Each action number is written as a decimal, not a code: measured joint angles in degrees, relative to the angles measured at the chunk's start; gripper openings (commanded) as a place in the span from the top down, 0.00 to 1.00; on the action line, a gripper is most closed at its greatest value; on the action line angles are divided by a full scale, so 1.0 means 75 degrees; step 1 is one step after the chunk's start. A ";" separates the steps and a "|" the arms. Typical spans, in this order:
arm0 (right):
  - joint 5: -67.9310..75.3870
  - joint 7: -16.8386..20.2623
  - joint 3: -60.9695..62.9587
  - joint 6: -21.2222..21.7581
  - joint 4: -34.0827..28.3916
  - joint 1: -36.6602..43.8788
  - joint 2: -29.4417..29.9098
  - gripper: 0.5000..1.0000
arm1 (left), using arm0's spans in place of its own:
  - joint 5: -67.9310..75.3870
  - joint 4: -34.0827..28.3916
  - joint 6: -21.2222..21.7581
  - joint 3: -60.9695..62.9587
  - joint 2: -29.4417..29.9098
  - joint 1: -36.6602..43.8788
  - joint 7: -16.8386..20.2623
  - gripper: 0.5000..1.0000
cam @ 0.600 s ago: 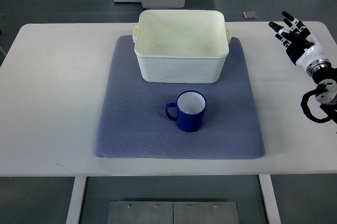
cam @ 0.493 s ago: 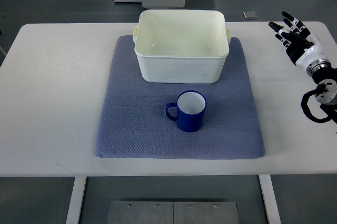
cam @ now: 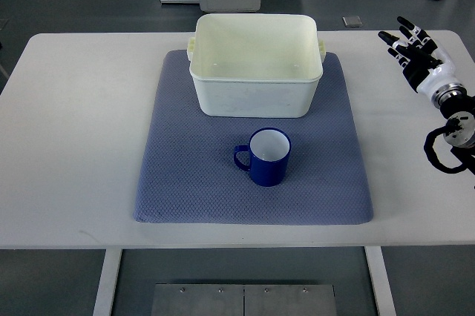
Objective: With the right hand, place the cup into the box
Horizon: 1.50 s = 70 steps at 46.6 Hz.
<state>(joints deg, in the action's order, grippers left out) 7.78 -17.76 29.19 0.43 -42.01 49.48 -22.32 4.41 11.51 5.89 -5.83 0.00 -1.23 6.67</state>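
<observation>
The worktop (cam: 74,145) carries everything you need, laid out on its centre line. A blue-grey mat (cam: 185,182) covers the middle, which likely gives the items a non-slip base and marks the working zone.

The box (cam: 256,97) sits at the 12 o'clock end of the mat, open side up. You can see its pale floor and walls; nothing lies in it, so it is ready to receive.

The cup (cam: 269,156) stands upright on the mat at 6 o'clock from the box, near it but not touching. Its handle points to 9 o'clock, away from the working arm, so you have the bare wall on the 3 o'clock side for a side grasp. Its white interior appears empty.

The right hand (cam: 415,53) rests at the 2 o'clock edge of the worktop, well apart from the cup. Its fingers (cam: 401,34) are spread and released, holding nothing. The approach is not yet begun.
</observation>
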 measured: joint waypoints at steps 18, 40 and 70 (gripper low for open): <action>-0.0001 0.0000 0.0000 0.0001 0.0000 -0.0012 0.0041 0.00 | 0.0000 0.0001 0.0000 0.0004 0.0000 -0.0003 0.0000 0.00; -0.0006 0.0000 0.0001 0.0001 0.0010 0.0011 0.0058 0.00 | -0.0004 0.0001 0.0000 0.0004 0.0000 -0.0005 0.0001 0.00; 0.0005 0.0012 0.0005 -0.0023 0.0011 0.0004 0.0030 0.00 | -0.0004 0.0000 0.0000 0.0003 0.0000 -0.0005 0.0003 0.00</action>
<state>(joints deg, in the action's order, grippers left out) 7.81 -17.67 29.23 0.26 -41.92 49.51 -22.10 4.39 11.51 5.89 -5.80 0.00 -1.27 6.69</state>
